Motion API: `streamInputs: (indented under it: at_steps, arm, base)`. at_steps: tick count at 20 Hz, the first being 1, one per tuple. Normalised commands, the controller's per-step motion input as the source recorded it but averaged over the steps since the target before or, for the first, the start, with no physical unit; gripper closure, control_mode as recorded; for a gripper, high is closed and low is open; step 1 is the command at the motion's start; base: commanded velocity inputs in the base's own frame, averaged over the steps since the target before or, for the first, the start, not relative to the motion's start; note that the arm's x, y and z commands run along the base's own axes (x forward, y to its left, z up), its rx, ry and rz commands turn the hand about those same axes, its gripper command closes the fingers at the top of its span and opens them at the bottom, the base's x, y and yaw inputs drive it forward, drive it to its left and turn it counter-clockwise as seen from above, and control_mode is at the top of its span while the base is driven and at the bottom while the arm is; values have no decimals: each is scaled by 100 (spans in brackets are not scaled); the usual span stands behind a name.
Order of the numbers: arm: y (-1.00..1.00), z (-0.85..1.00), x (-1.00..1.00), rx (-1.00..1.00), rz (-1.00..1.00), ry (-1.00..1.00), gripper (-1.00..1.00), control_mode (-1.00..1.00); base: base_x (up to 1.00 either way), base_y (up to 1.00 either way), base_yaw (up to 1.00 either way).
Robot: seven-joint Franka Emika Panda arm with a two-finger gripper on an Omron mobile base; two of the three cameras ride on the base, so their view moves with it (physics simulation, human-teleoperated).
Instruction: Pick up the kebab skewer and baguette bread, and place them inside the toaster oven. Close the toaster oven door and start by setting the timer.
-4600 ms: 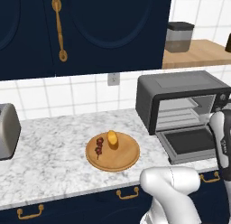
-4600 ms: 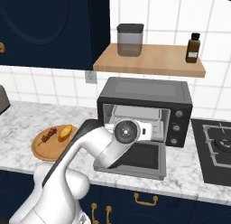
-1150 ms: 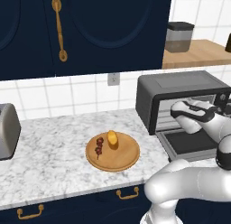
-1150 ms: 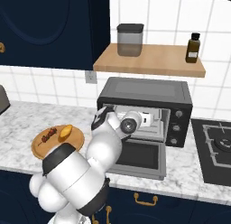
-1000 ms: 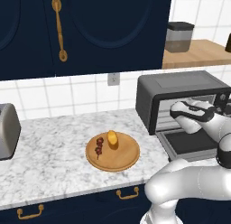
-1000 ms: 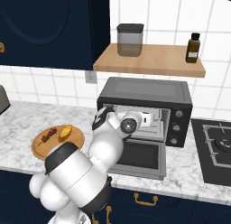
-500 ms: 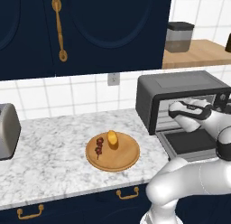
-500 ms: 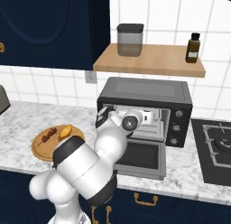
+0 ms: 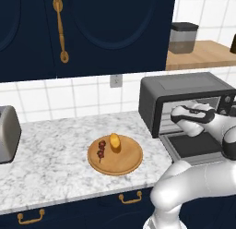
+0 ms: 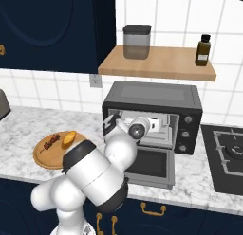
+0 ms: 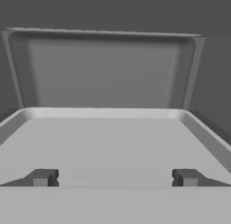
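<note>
While the hand sits up at the mouth of the toaster oven (image 9: 186, 101), everything it has to fetch lies the other way — that is the relation the next move turns on. In the left base view the gripper (image 9: 177, 116) is right of centre, at the oven's open front just above the dropped toaster oven door (image 9: 193, 147); the wooden plate (image 9: 115, 155) sits lower and to the left, near the middle of the frame, well apart from the hand. On it the baguette bread (image 9: 114, 142) stands towards the upper middle of the plate, and the kebab skewer (image 9: 101, 149) lies just beside it on the left, its stick running roughly from upper right to lower left; the two look close but whether they touch I cannot tell. In the right base view the same plate is at the left edge, the oven at centre. The hand view looks into the oven's grey inside, with the two fingertips (image 11: 43, 177) far apart at the bottom and nothing between them — the fingers are spread wide and empty. By my reckoning the arm must swing back out, leftward and down to the plate, and turn the hand to close across the skewer's thin stick rather than along it.
</note>
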Motion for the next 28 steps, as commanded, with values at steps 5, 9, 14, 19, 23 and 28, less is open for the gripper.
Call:
streamInputs:
  at_steps: [5,9,14,19,23,28]
  arm:
    - [0,-6,18,0,0,1,-100,-100]
    - [0,-13,18,0,0,0,-100,-100]
    - [0,-18,13,0,0,0,-100,-100]
    - [0,-21,0,0,0,2,-100,-100]
    - [0,-29,0,0,0,2,-100,-100]
    - [0,-46,-30,0,0,2,-100,-100]
  base:
    - [0,0,0]
    - [0,0,0]
    - [0,0,0]
    - [0,0,0]
    - [0,0,0]
    - [0,0,0]
